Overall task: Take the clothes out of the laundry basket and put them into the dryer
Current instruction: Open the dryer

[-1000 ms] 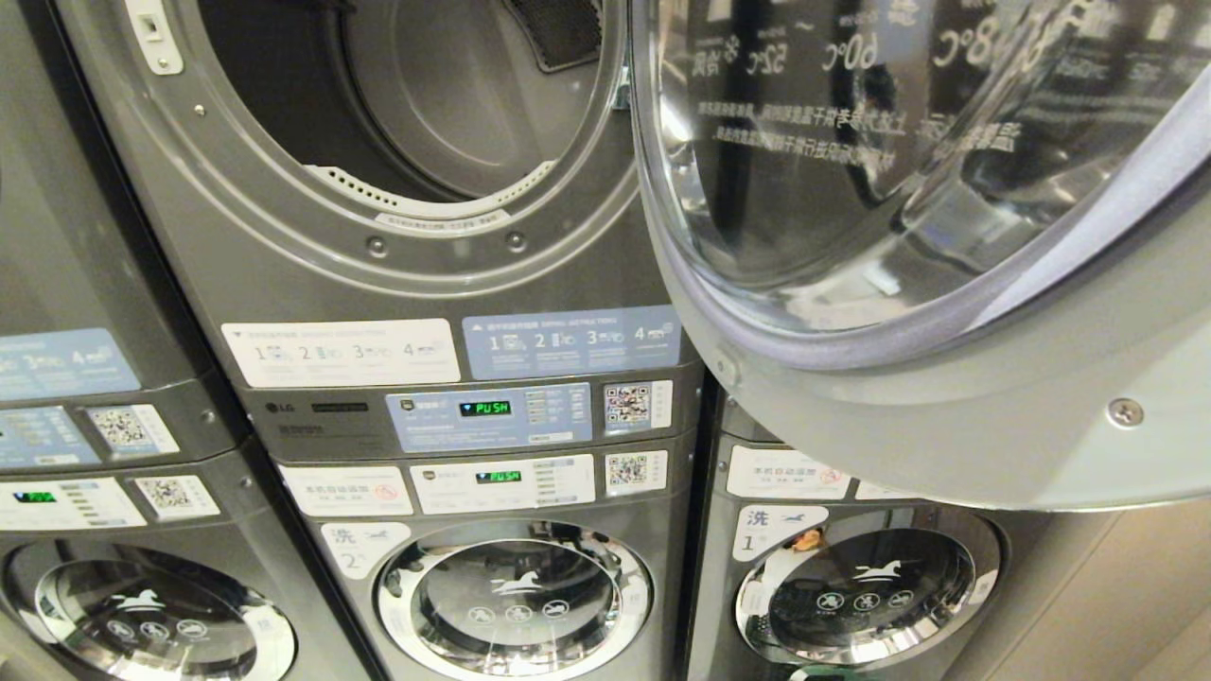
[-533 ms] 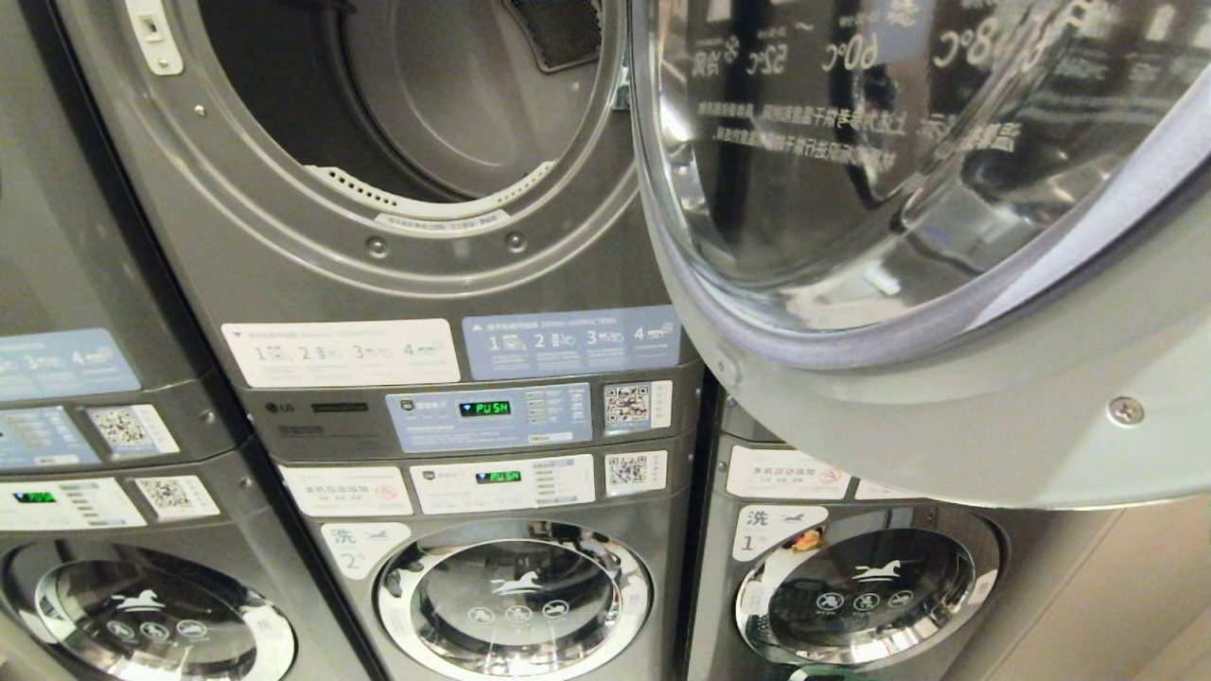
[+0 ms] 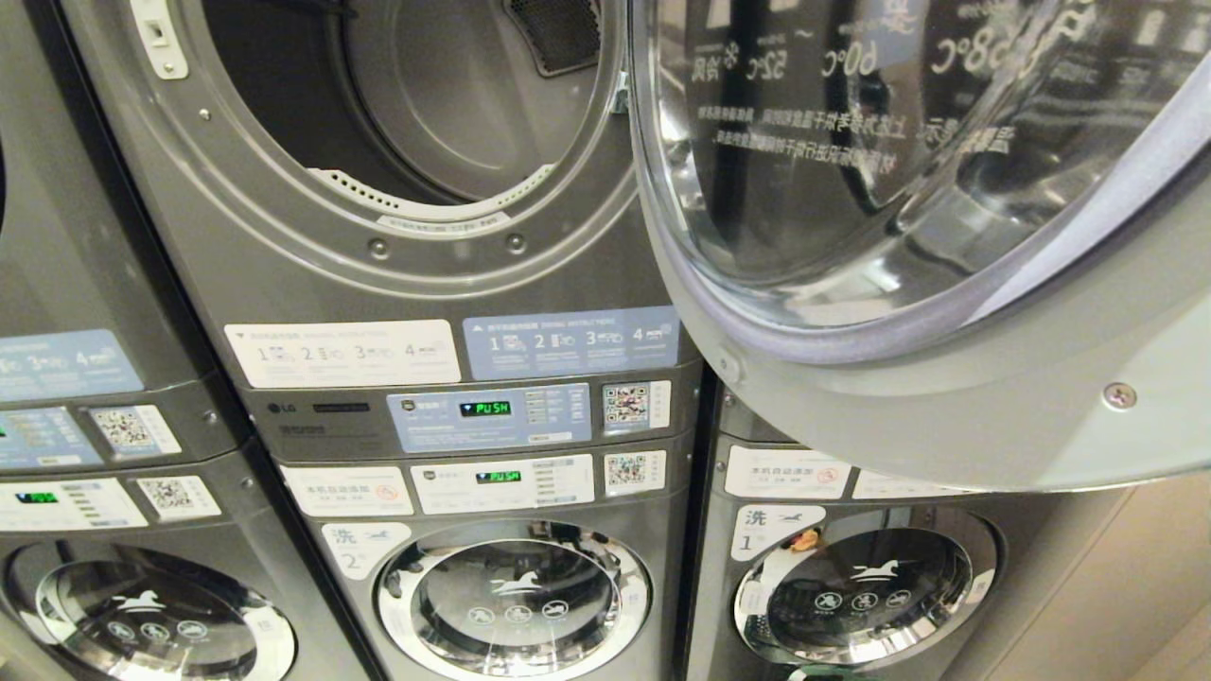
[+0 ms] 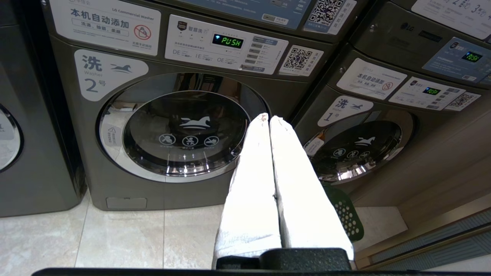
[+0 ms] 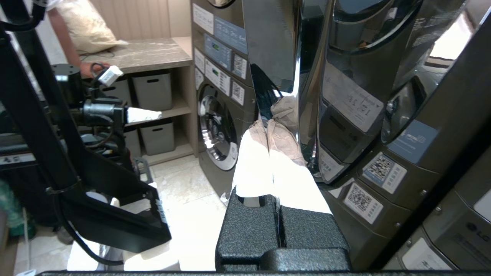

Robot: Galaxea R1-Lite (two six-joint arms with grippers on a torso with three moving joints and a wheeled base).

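Observation:
The dryer (image 3: pixel 312 255) is the upper grey machine. Its drum (image 3: pixel 454 95) stands open and looks empty. Its round glass door (image 3: pixel 946 416) is swung out to the right. Neither gripper shows in the head view. My right gripper (image 5: pixel 267 122) is shut with nothing in it, its white-covered tips right at the shiny edge of the dryer door (image 5: pixel 284 46). My left gripper (image 4: pixel 268 117) is shut and empty, held low in front of washer number 2 (image 4: pixel 184 130). A corner of the green perforated laundry basket (image 4: pixel 347 218) shows on the floor behind the left fingers. No clothes are in view.
Stacked grey machines fill the wall, with washer 1 (image 4: pixel 356 149) to the right. In the right wrist view my black base frame (image 5: pixel 96 184) stands on the tiled floor, a shelf with grey bins (image 5: pixel 153 90) is behind, and a person's arm (image 5: pixel 65 42) reaches over the counter.
The open dryer door's lower edge has shifted slightly upward in the head view, while the machines have barely moved. No arm has entered the head view.

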